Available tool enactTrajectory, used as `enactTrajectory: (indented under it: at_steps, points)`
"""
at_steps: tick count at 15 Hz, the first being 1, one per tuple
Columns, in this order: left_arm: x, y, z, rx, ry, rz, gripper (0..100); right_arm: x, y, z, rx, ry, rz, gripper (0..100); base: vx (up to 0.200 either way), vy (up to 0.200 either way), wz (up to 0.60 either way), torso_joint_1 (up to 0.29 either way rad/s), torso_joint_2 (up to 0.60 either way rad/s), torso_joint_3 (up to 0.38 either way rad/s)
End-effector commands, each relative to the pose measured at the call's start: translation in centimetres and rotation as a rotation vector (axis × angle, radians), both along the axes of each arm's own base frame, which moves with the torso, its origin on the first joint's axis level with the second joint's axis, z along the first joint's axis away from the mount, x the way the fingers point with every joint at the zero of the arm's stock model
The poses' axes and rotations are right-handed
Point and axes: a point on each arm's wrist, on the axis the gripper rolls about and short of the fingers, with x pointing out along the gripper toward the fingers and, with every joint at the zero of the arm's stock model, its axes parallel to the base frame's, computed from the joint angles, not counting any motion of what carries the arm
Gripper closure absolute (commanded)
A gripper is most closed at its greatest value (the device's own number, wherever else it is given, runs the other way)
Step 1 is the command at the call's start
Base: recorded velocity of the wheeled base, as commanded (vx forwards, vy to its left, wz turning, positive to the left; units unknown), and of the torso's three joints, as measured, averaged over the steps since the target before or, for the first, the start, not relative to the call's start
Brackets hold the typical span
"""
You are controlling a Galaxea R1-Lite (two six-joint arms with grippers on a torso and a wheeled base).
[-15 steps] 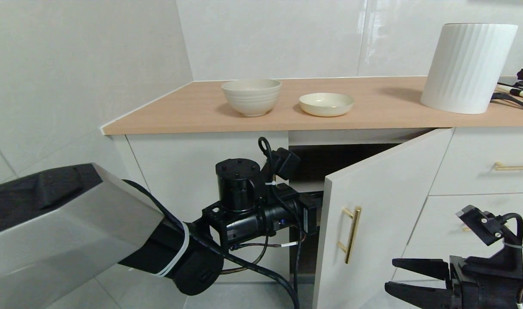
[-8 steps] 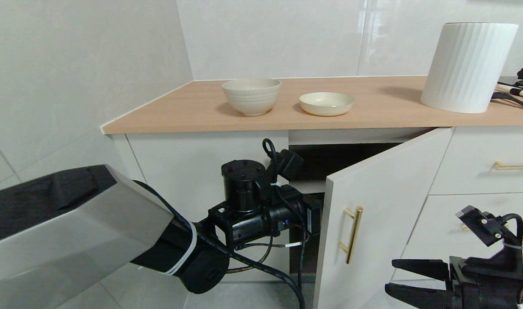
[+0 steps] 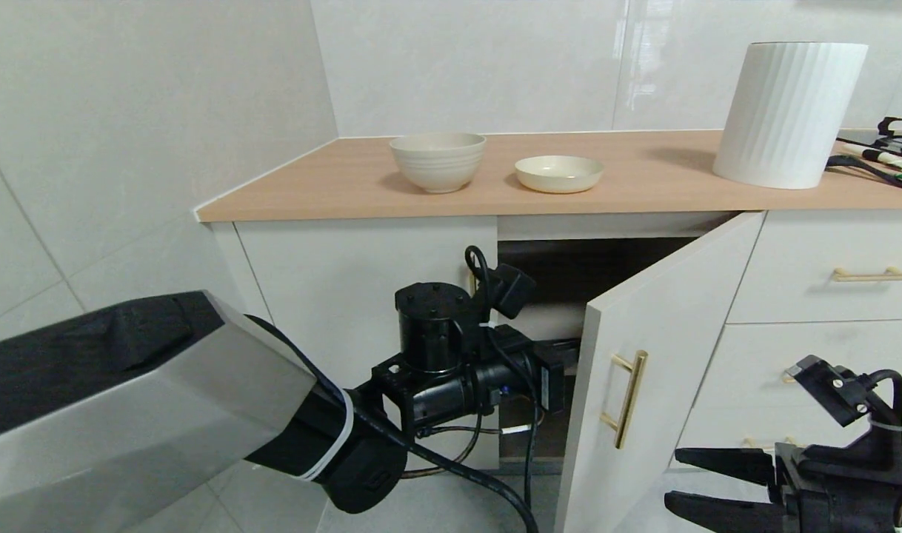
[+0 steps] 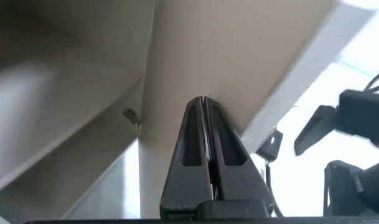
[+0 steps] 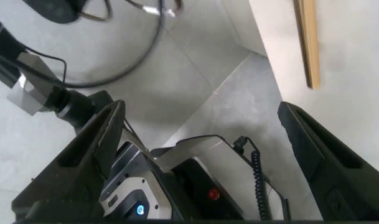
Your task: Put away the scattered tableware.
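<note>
A cream ribbed bowl [image 3: 437, 161] and a shallow cream dish [image 3: 558, 172] stand side by side on the wooden countertop [image 3: 332, 194]. Below them a white cabinet door [image 3: 658, 355] with a gold handle [image 3: 629, 400] stands partly open. My left arm's wrist [image 3: 458, 363] reaches into the gap, and the door hides its fingers in the head view. In the left wrist view my left gripper [image 4: 203, 102] is shut on nothing, its tips against the door's inner face. My right gripper [image 3: 706, 485] hangs open low, in front of the drawers, with nothing in it [image 5: 200, 109].
A tall white ribbed container [image 3: 789, 115] stands at the right of the countertop, with dark utensils [image 3: 877, 159] beyond it. Drawers with gold handles [image 3: 873, 275] lie right of the door. A tiled wall closes off the left side.
The head camera has shifted. The left arm has moved right inside the opening, and the door's free edge stands a little farther from the cabinet. The right gripper has moved a little.
</note>
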Motion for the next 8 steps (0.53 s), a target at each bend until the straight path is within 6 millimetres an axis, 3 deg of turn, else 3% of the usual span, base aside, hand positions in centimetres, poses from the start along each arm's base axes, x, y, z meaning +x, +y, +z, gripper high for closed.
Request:
enactTrajectory:
  at_steps: [1, 8]
  points:
    - [0.0, -0.2, -0.8, 0.012, 0.016, -0.004, 100, -0.6, 0.0, 0.4, 0.018, -0.022, 0.036, 0, 0.0, 0.0, 0.0, 0.0, 0.0, 0.0]
    - [-2.9, -3.1, -0.7, 0.015, 0.011, -0.036, 100, -4.5, -0.8, 2.9, 0.119, -0.169, 0.229, 0, 0.0, 0.0, 0.0, 0.0, 0.0, 0.0]
